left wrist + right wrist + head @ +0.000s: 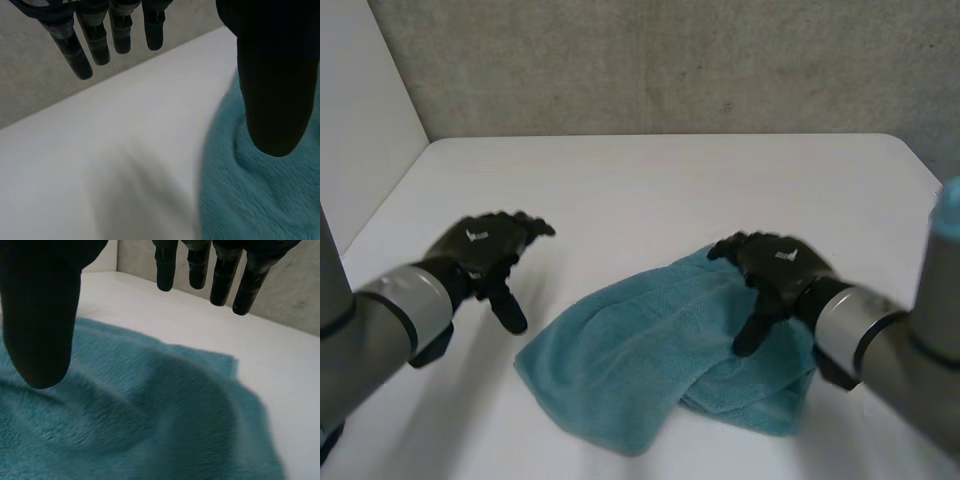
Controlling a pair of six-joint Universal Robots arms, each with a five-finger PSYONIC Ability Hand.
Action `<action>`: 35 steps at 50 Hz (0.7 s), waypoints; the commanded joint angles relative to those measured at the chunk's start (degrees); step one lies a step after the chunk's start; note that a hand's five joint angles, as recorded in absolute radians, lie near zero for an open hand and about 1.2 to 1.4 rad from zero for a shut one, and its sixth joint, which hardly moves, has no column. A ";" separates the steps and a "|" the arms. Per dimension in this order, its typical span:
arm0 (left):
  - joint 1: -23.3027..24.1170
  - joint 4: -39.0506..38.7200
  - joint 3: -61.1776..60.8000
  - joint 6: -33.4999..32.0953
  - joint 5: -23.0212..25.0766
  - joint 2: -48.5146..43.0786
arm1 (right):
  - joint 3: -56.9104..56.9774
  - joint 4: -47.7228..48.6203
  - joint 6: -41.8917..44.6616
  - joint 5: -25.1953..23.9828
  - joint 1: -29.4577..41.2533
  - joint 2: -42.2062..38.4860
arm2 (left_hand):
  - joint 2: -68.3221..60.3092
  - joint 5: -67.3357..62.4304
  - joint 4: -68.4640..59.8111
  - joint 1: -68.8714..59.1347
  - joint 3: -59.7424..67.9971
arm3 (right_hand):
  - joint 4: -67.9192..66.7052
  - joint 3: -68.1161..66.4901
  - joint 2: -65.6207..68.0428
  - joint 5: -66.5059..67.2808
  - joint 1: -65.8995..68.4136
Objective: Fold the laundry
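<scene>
A: Where's the rumpled teal fleece towel (650, 350)?
B: On the white surface (650, 180), long axis roughly 8-to-2 o'clock. The right hand (780, 265) is above its 2 o'clock end, fingers straight, holding nothing. The left hand (485, 250) is the same, with the towel at its 4 o'clock. Right is nearer.

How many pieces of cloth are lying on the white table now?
1. A teal terry towel, loosely doubled over, lies on the white table, under the right hand and beside the left hand. Something smaller may be hidden in its folds.

Straight fingers (70, 50), seemingly clear of towel (260, 200)
</scene>
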State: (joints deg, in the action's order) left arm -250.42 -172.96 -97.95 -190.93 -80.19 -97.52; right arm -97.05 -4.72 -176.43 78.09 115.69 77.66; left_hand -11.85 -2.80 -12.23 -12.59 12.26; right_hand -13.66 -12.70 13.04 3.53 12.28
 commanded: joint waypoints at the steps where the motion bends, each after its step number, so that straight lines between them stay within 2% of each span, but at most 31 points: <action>1: -0.33 -2.82 -6.54 -0.15 3.64 0.75 | -2.88 6.39 -1.11 0.31 4.37 -6.73 | 1.81 2.76 2.18 2.54 -2.22 | -3.15 -4.11 3.77 3.28 4.53; 4: -0.50 -2.73 -8.21 -0.15 4.08 0.84 | -2.70 6.83 -1.28 0.40 5.25 -9.72 | 1.81 2.76 2.18 2.54 -2.22 | -11.23 -12.18 11.85 11.35 12.61; 6: -0.77 -2.73 -8.92 -0.24 4.17 0.84 | -2.27 8.40 -1.55 0.75 5.25 -10.51 | 1.81 2.76 2.18 2.54 -2.22 | -38.16 -39.11 38.78 38.28 39.54; 7: -1.12 -2.73 -9.80 -0.24 4.17 0.84 | -2.26 8.41 -1.55 0.75 5.25 -10.51 | 1.81 2.76 2.18 2.54 -2.22 | -38.31 -39.26 38.93 38.43 39.69; 8: -1.12 -2.73 -9.80 -0.24 4.17 0.84 | -1.65 10.41 -1.55 1.01 4.82 -10.42 | 1.81 2.76 2.18 2.54 -2.22 | -61.96 -62.91 62.58 62.08 63.34; 10: -1.56 -2.73 -10.51 -0.32 4.17 0.93 | -1.21 13.22 -1.55 1.62 4.55 -10.16 | 1.81 2.76 2.18 2.54 -2.22 | -66.30 -67.26 66.92 66.42 67.68; 14: -1.82 -2.73 -11.30 -0.32 4.26 0.93 | 0.19 19.39 -1.02 5.57 4.55 -7.09 | 1.81 2.76 2.18 2.54 -2.22 | -66.34 -67.30 66.96 66.47 67.72; 17: -1.91 -2.73 -11.73 -0.32 4.26 0.75 | 2.56 19.23 -1.28 7.16 4.37 -6.03 | 1.81 2.76 2.18 2.54 -2.22 | -66.34 -67.30 66.96 66.47 67.72; 24: -1.21 -4.23 -12.35 -0.24 4.17 0.13 | 5.64 16.59 -1.55 7.52 4.20 -5.94 | 1.81 2.76 2.18 2.54 -2.22 | -66.34 -67.30 66.96 66.47 67.72; 29: -0.60 -9.92 -12.35 -0.06 3.99 -2.14 | 6.18 15.88 -1.64 7.25 4.29 -6.29 | 1.64 2.59 2.01 2.38 -2.05 | -66.34 -67.30 66.96 66.47 67.72; 35: -0.16 -12.92 -11.39 0.46 3.73 -5.13 | 5.91 15.71 -1.64 7.25 4.37 -6.82 | 1.30 2.25 1.68 2.04 -1.71 | -66.34 -67.30 66.96 66.47 67.72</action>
State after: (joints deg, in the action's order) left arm -251.10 -181.87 -110.25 -190.92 -76.20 -99.29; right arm -90.77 11.21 -178.13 85.50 119.93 71.42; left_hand -11.84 -2.80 -12.23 -12.59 12.26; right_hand -67.97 -66.35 67.29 54.19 52.61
